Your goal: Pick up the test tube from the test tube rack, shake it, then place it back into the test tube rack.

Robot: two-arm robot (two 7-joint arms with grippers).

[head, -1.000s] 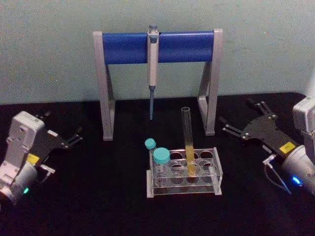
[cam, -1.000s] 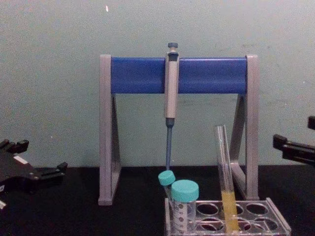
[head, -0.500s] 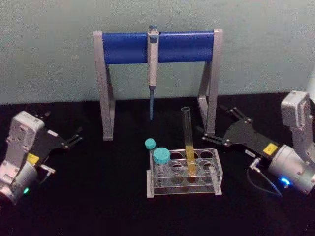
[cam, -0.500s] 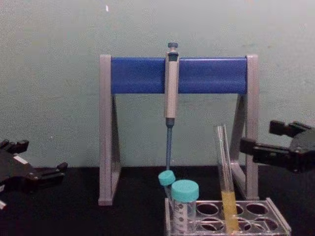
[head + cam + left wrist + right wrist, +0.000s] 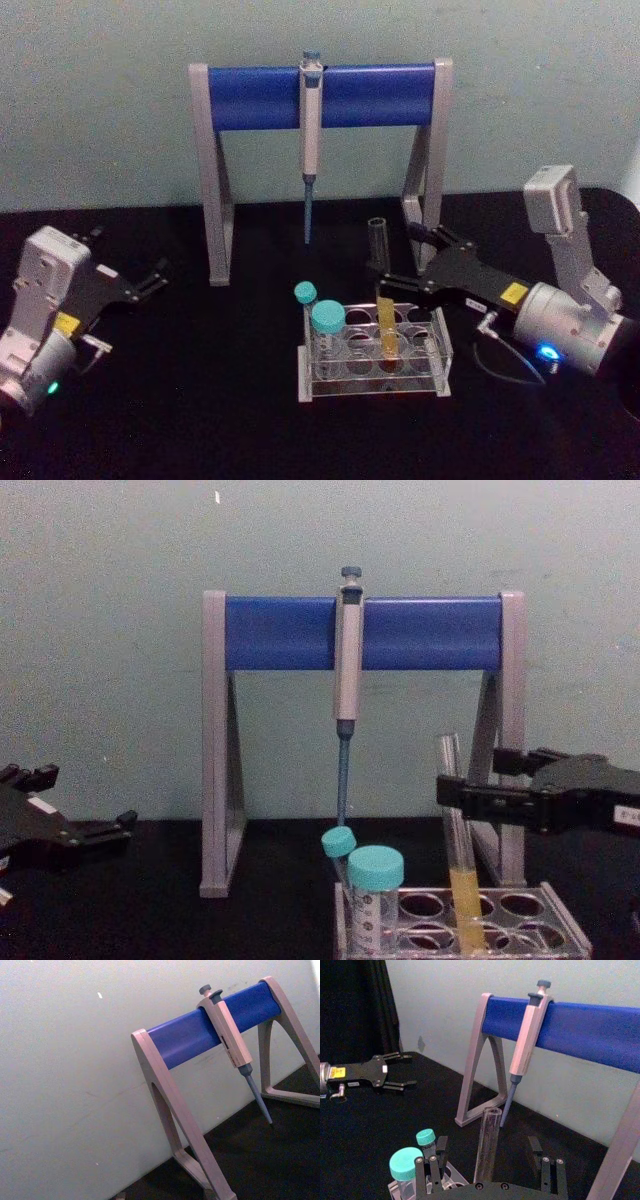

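Test tube (image 5: 379, 248) stands in the test tube rack (image 5: 441, 352), with its yellow liquid low down in a hole. The top half of the glass is right between the two fingers of the right gripper (image 5: 390, 255). Those fingers are spread wide, one on each side, and in the right wrist view neither one touches the glass. The rack is just under this gripper. Two teal-capped tubes (image 5: 327, 318) stand in the rack a little past the fingertips. The left gripper (image 5: 152, 280) rests far off across the black table, its fingers spread too, holding nothing.
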